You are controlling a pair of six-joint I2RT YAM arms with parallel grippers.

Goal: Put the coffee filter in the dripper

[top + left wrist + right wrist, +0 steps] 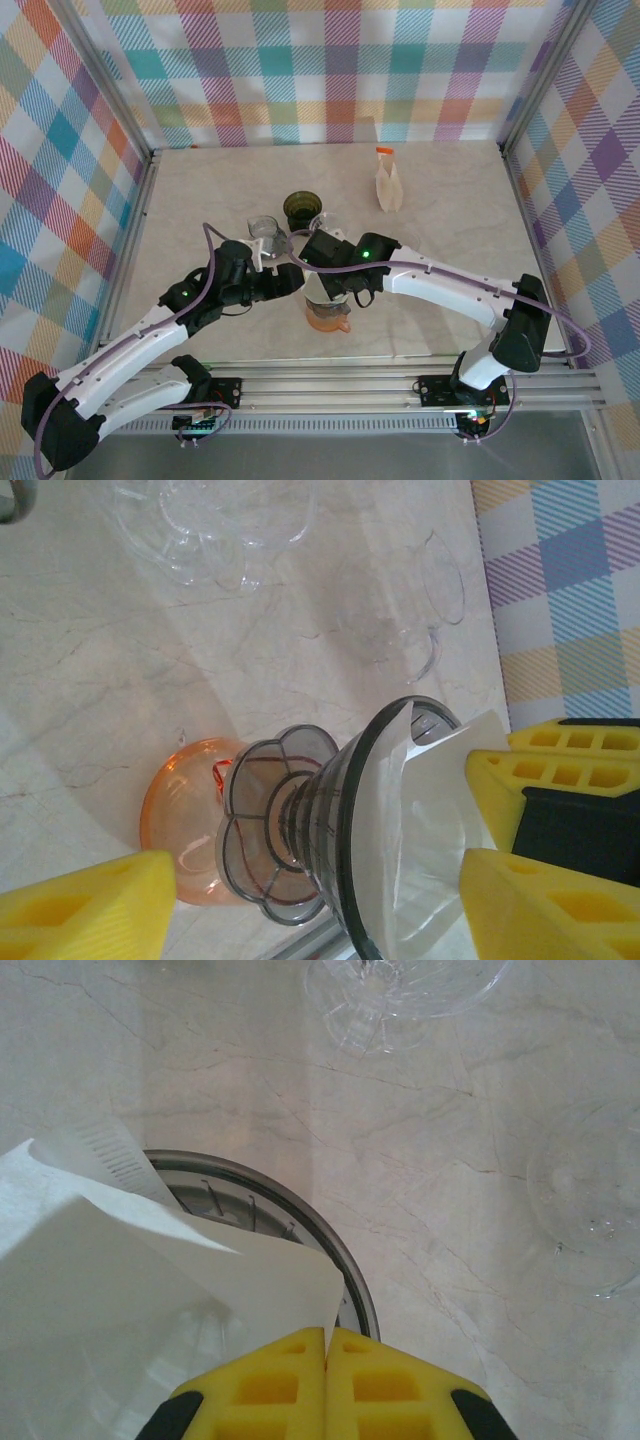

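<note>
A smoky grey dripper with a flower-shaped foot stands on an orange glass cup near the table's front middle. The white paper coffee filter sits partly inside the dripper's mouth, one corner sticking out over the dark rim. My right gripper is shut on the filter, pinching its edge just above the rim. My left gripper is open and is just left of the dripper. From above, both grippers meet at the dripper and hide most of it.
A clear glass dripper and a dark green one stand just behind the work spot. A pack of filters with an orange clip stands further back right. Clear glassware sits close ahead of the right wrist.
</note>
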